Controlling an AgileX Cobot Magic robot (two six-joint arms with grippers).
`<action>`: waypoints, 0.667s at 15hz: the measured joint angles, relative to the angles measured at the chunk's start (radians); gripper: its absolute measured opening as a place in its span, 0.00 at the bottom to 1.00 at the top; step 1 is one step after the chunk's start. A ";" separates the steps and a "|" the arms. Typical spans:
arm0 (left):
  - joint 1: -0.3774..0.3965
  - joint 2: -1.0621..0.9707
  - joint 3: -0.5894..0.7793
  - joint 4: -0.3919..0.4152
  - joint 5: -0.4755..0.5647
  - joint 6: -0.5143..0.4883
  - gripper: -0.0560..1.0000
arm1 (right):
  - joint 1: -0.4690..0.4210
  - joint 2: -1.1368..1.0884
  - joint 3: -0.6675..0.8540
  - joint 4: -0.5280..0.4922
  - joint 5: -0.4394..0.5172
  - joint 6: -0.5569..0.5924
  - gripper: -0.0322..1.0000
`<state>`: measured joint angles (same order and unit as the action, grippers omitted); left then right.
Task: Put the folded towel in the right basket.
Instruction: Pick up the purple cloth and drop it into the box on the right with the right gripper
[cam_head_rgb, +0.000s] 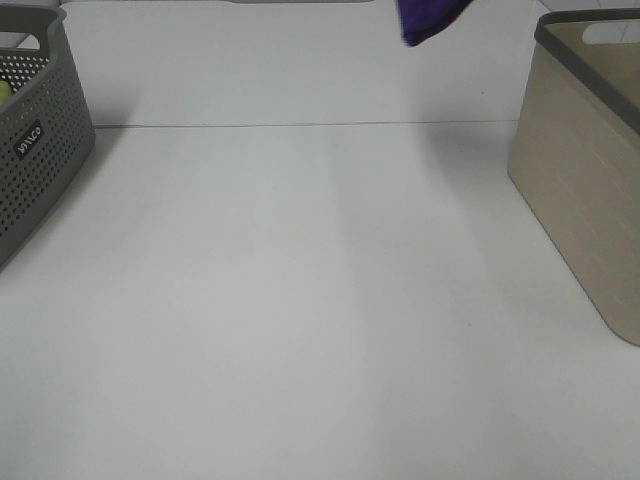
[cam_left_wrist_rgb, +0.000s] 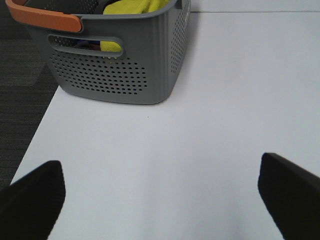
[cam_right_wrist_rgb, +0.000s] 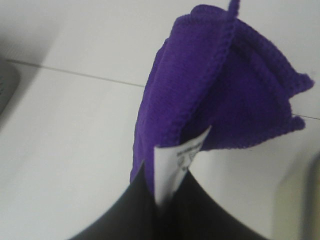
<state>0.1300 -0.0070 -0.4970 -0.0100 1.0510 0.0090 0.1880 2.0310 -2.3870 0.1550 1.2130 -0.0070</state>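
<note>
White tabletop (cam_head_rgb: 300, 300) filled most of the high view, with a seam line running across it near the far edge. A grey perforated plastic basket (cam_head_rgb: 35, 150) stood at the left edge. A beige plastic basket (cam_head_rgb: 585, 180) with a dark grey rim stood at the right edge.

The purple folded towel (cam_right_wrist_rgb: 220, 85) was off the table, hanging in the air over the far edge, nearer the far right corner than the left. The right gripper (cam_right_wrist_rgb: 162, 197) was clamped on it, its dark fingers pinching the towel's lower fold together with a white label (cam_right_wrist_rgb: 172, 167). The left gripper (cam_left_wrist_rgb: 162, 197) was spread wide over bare table near the grey basket and held nothing.

By my reading the pickup was done and the carry was under way. What was left was to bring the towel over the beige basket and let go, since the towel hung short of its rim.

Much was cut off. The high view showed only one corner of the towel and neither arm. Both baskets ran out of frame and the beige one's inside was hidden. The label's print was too blurred to read. A yellow cloth (cam_left_wrist_rgb: 135, 6) lay in the grey basket, and the rest of its contents were unclear.
</note>
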 joint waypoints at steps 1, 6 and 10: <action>0.000 0.000 0.000 0.000 0.000 0.000 0.99 | -0.077 -0.039 0.036 -0.003 0.000 0.000 0.04; 0.000 0.000 0.000 0.000 0.000 0.000 0.99 | -0.392 -0.071 0.092 -0.021 0.010 -0.018 0.04; 0.000 0.000 0.000 0.000 0.000 0.000 0.99 | -0.407 -0.008 0.098 -0.031 0.010 -0.026 0.04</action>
<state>0.1300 -0.0070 -0.4970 -0.0100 1.0510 0.0090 -0.2190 2.0230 -2.2890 0.1240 1.2230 -0.0330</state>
